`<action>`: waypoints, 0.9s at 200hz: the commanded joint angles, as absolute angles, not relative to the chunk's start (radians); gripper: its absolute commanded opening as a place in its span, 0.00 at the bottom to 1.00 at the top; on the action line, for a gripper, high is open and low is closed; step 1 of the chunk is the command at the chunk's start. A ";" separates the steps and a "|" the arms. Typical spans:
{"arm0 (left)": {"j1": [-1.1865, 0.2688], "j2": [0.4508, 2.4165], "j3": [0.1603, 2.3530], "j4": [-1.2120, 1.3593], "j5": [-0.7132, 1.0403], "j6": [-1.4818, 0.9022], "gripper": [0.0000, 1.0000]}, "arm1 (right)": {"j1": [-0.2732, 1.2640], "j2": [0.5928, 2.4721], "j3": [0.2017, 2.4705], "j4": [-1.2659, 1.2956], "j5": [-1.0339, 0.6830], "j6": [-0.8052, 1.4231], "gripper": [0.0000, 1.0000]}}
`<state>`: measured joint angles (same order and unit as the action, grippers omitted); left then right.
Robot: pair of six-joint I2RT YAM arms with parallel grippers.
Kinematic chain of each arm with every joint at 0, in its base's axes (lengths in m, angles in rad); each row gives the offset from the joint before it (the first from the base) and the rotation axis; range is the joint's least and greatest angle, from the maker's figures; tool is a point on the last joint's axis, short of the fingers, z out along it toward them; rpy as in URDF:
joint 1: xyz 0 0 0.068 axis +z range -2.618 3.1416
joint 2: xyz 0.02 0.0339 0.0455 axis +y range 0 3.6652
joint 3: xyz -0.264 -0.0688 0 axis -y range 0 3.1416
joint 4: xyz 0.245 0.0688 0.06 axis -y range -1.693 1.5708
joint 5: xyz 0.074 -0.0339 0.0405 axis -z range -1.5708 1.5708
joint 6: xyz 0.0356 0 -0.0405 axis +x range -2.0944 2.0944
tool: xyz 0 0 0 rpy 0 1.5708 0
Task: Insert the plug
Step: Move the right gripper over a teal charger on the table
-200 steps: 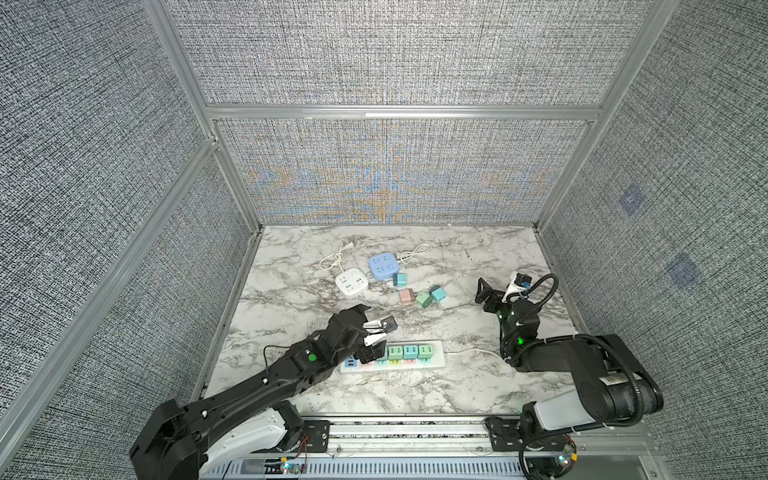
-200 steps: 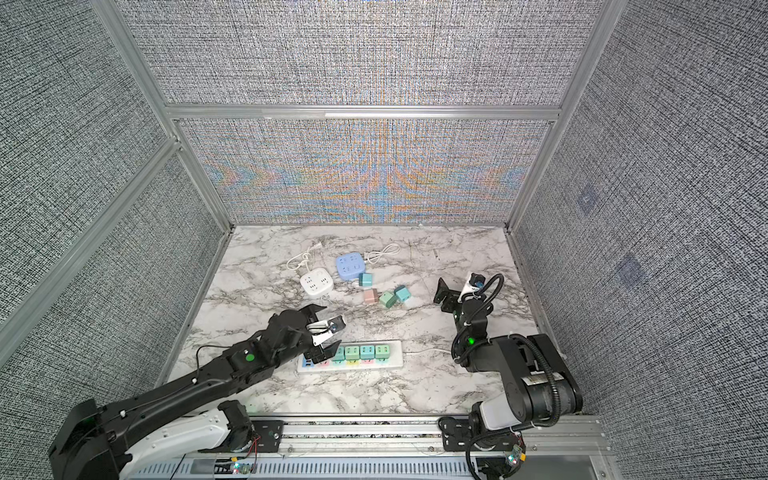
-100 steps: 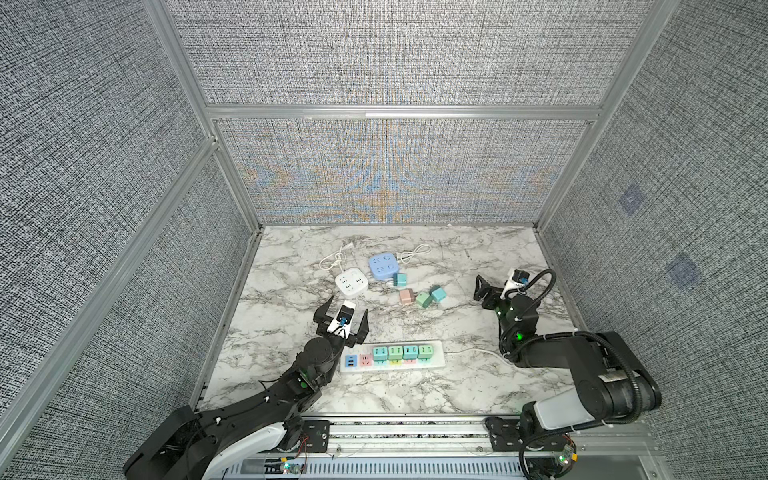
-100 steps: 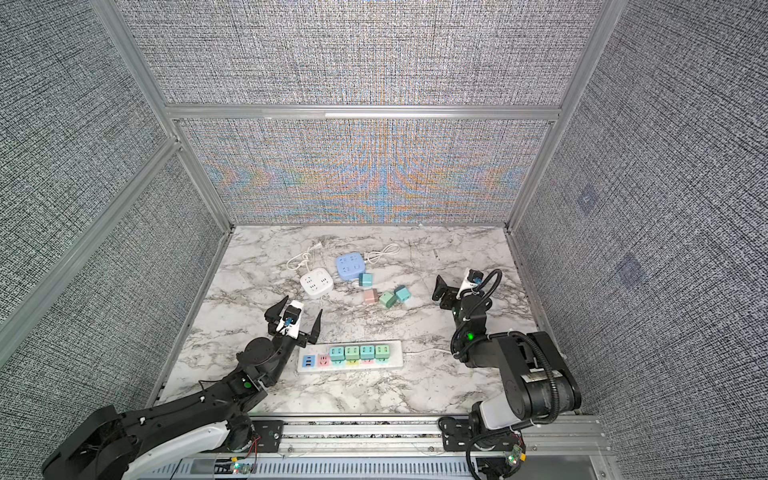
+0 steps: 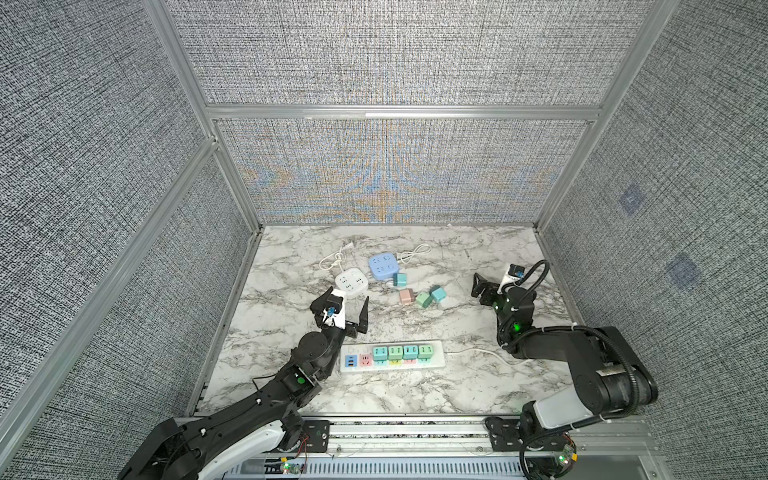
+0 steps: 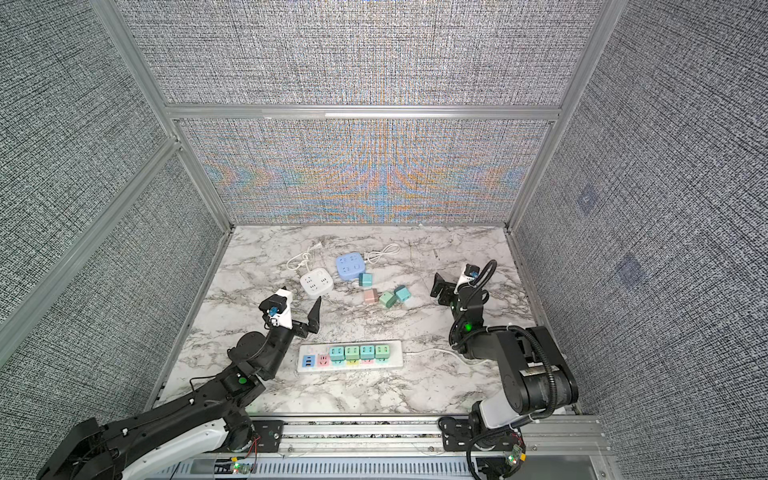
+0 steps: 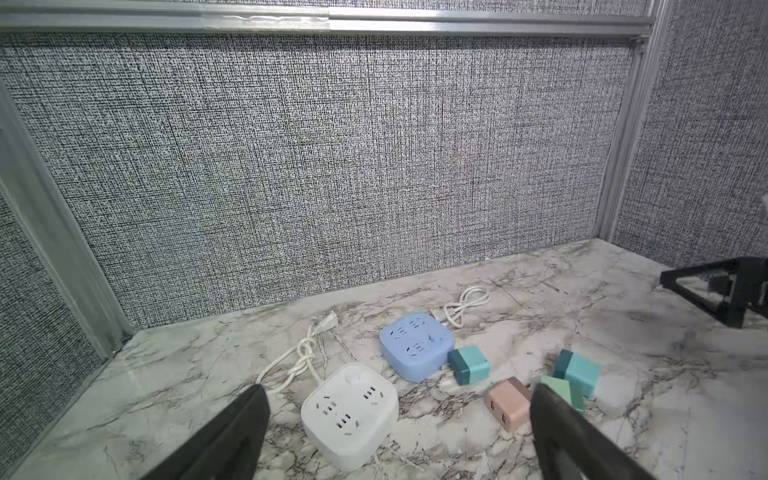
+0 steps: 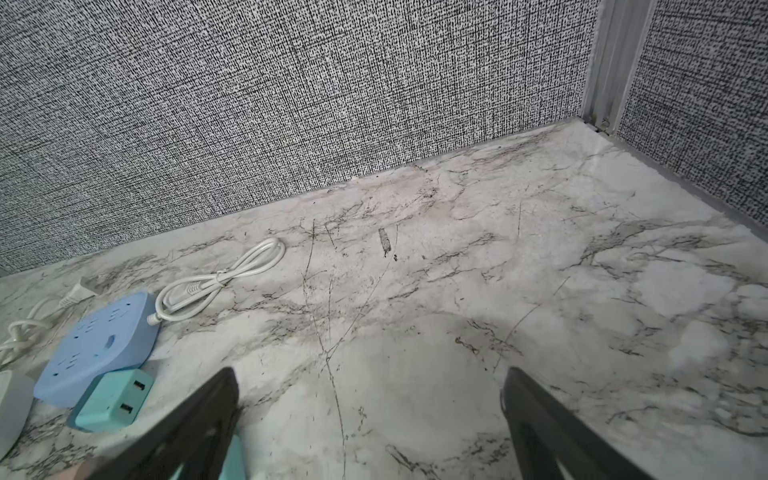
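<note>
Left gripper [image 5: 344,308], right gripper [image 5: 492,283] both wide open, empty. Pink plug [image 5: 405,296] loose mid-frame, above strip [image 5: 392,356]. Probably light, rigid, slick plastic; pinch opposite flat sides, clear of prongs.

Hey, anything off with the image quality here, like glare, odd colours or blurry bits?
In both top views: rainbow ripple pattern on the back wall, a camera artefact, not glare. Right wrist view: soft shadow on the table between the jaws. Left wrist view: jaws look slightly blurred.
</note>
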<state>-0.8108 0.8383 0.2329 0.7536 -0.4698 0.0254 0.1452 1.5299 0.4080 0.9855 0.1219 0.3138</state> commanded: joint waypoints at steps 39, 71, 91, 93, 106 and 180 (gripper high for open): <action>-0.810 0.719 0.083 0.907 -0.496 -0.026 0.99 | 0.149 1.488 0.648 0.397 0.039 0.447 0.99; -0.810 0.673 0.082 0.884 -0.476 -0.018 0.99 | 0.243 1.471 0.740 0.216 0.038 0.473 0.97; -0.811 0.667 0.068 0.905 -0.514 -0.068 0.99 | 0.316 1.493 0.817 0.107 0.113 0.447 0.97; -0.811 0.668 0.066 0.913 -0.517 -0.071 0.99 | 0.323 1.499 0.824 0.098 0.121 0.446 0.97; -0.811 0.676 0.052 0.952 -0.531 -0.070 0.99 | 0.350 1.530 0.859 0.070 0.136 0.444 0.97; -0.810 0.651 0.051 0.857 -0.621 -0.058 0.99 | 0.405 1.742 1.018 0.015 0.155 0.448 0.88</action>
<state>-0.8101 0.6575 0.0479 0.8898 -0.5949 -0.0566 0.3973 1.6928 0.9859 0.0532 0.1287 0.4454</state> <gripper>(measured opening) 0.991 0.885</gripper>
